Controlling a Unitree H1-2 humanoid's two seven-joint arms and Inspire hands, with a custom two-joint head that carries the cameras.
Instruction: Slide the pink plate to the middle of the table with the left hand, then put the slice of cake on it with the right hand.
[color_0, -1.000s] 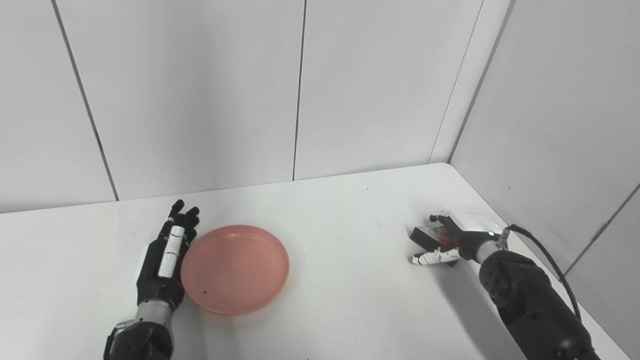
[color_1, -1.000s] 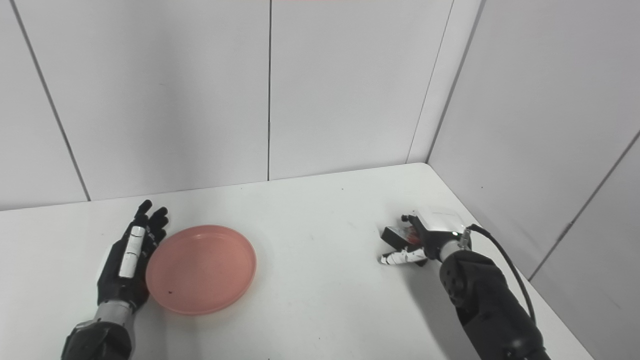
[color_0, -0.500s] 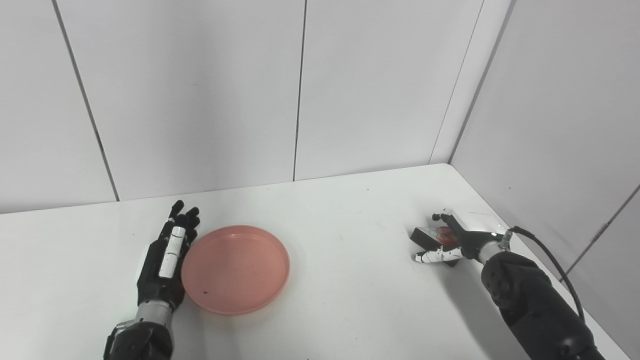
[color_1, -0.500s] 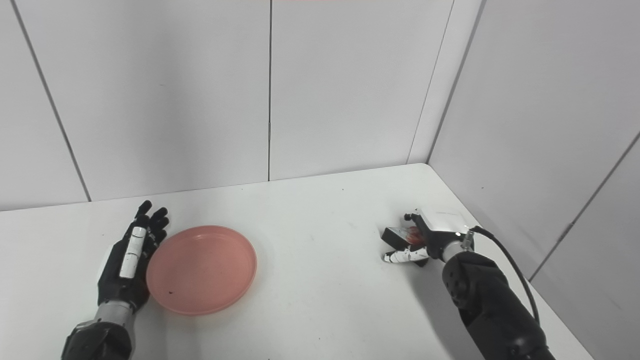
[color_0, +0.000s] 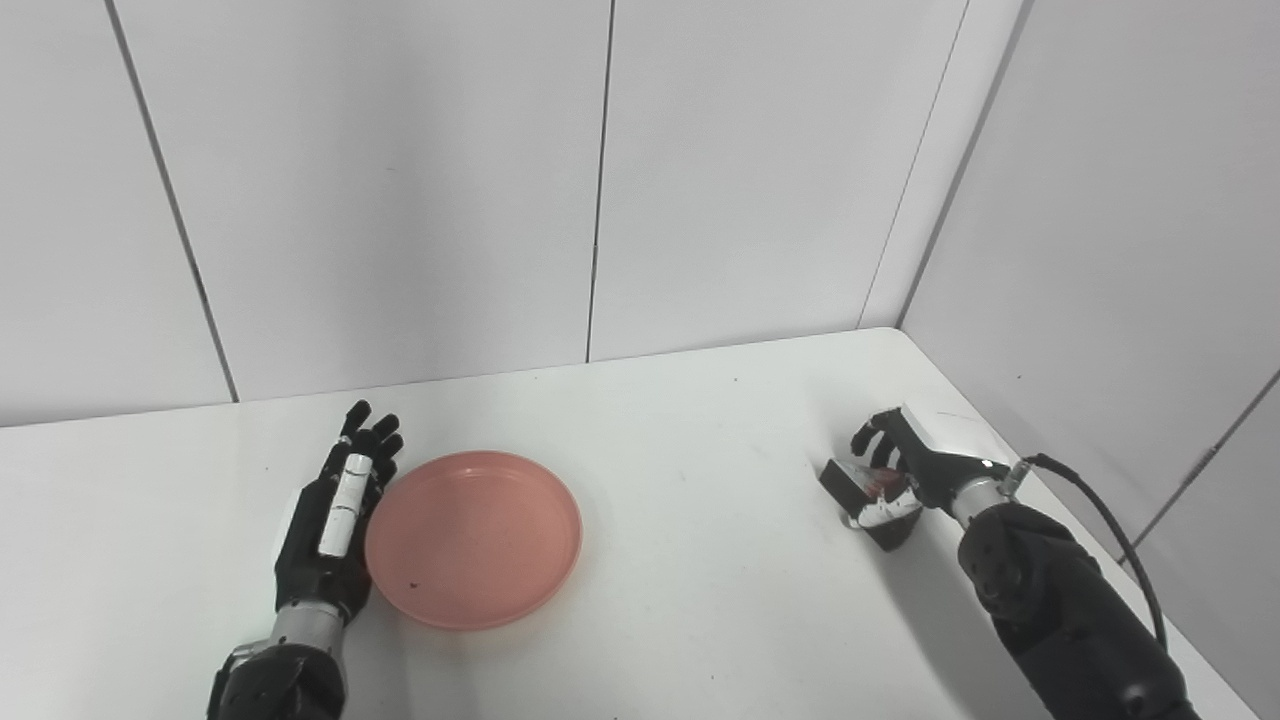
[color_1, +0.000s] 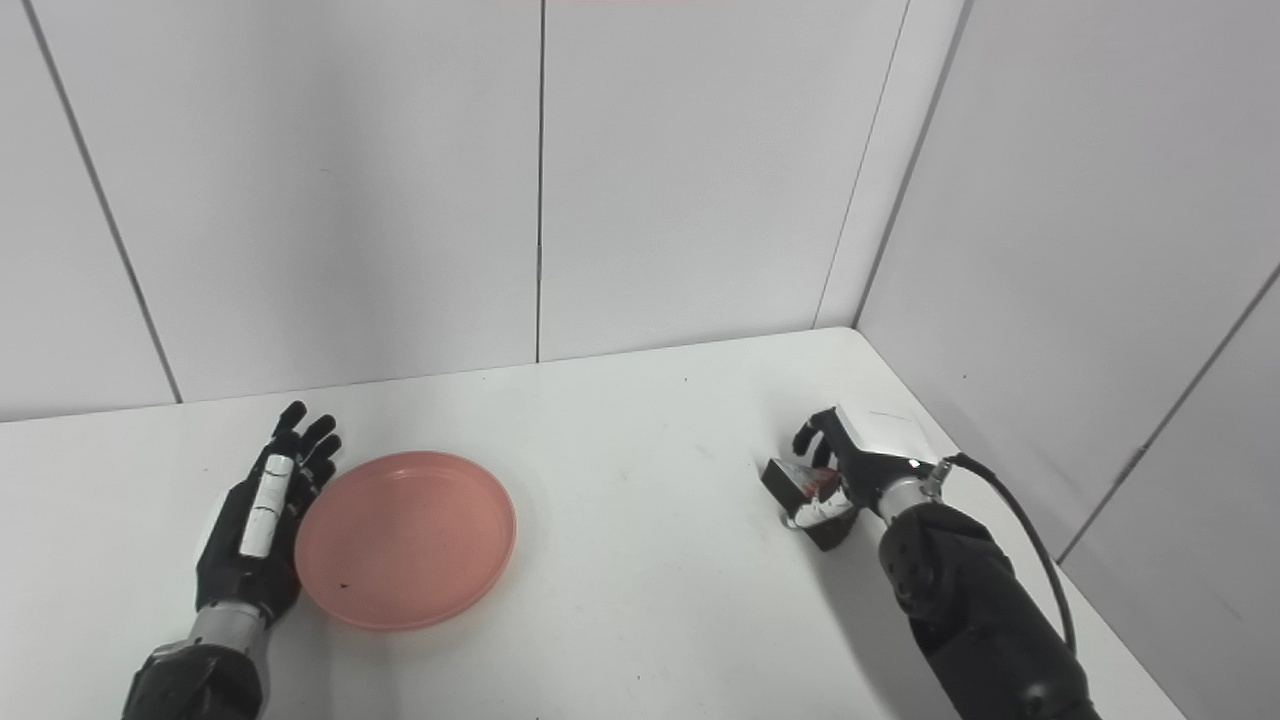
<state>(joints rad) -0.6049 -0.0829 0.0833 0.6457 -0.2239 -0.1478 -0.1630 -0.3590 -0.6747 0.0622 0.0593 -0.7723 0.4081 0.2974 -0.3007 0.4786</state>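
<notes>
Left eye view: the robot's right hand (color_0: 905, 470) closes around the slice of cake (color_0: 858, 488) near the right edge of the white table (color_0: 700, 500), its dark fingers (color_0: 868, 432) curled over the far side of the slice and its white-tipped thumb (color_0: 880, 514) pressed against the near side. The cake, a dark wedge with a patch of red showing between the fingers, appears to sit low at the table surface; whether it rests on the table or is raised just clear of it cannot be told. A black cable (color_0: 1100, 520) loops from the wrist along the dark forearm that enters from the lower right.

Across the table, the left hand (color_0: 330, 530) lies flat and empty, fingers stretched forward and slightly spread, its inner edge right against the left rim of the pink plate (color_0: 475, 538). The plate is round and shallow with nothing on it but a small dark speck near its front. It sits left of the table's centre, well apart from the cake and the right hand.

Behind the table stand plain pale wall panels (color_0: 400, 180) divided by thin vertical seams, meeting in a corner at the right rear.
</notes>
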